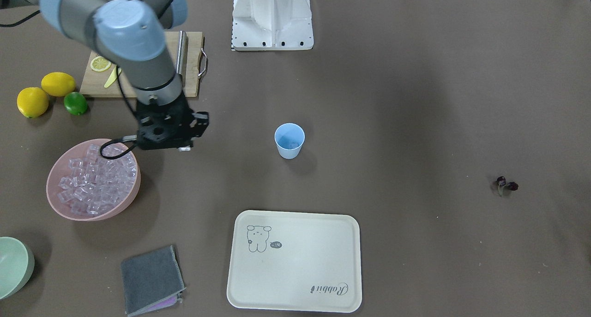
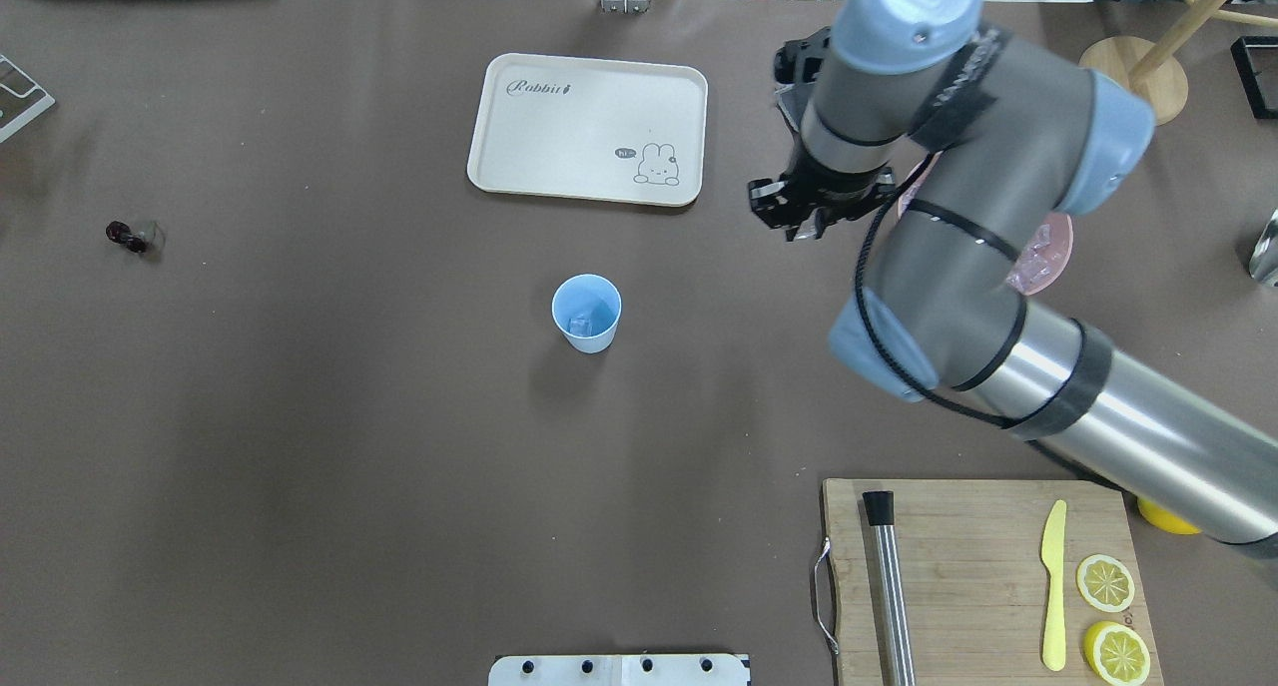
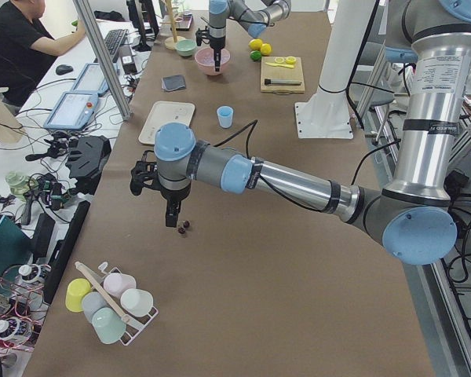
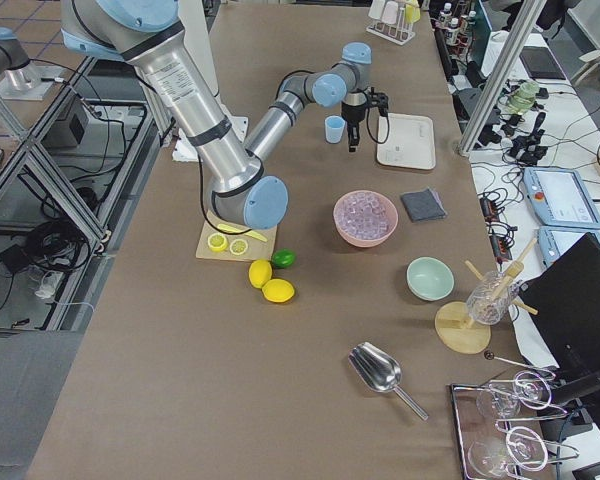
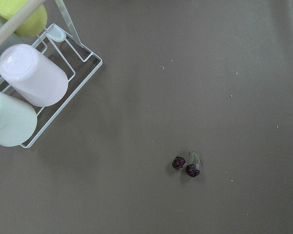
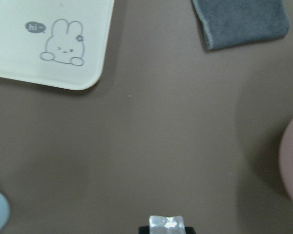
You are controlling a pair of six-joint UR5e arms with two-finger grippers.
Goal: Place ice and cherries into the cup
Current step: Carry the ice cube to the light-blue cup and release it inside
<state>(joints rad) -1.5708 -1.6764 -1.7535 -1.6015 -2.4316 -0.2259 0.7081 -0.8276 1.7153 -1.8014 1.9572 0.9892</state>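
Right gripper (image 2: 805,229) clenches one ice cube (image 6: 166,222). With the cup (image 2: 586,312) well off to its left, carry level, centre above the rim, then release.

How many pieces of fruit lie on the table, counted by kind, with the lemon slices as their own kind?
Whole lemons: 2
Lime: 1
Lemon slices: 2
Cherries: 2
Total: 7
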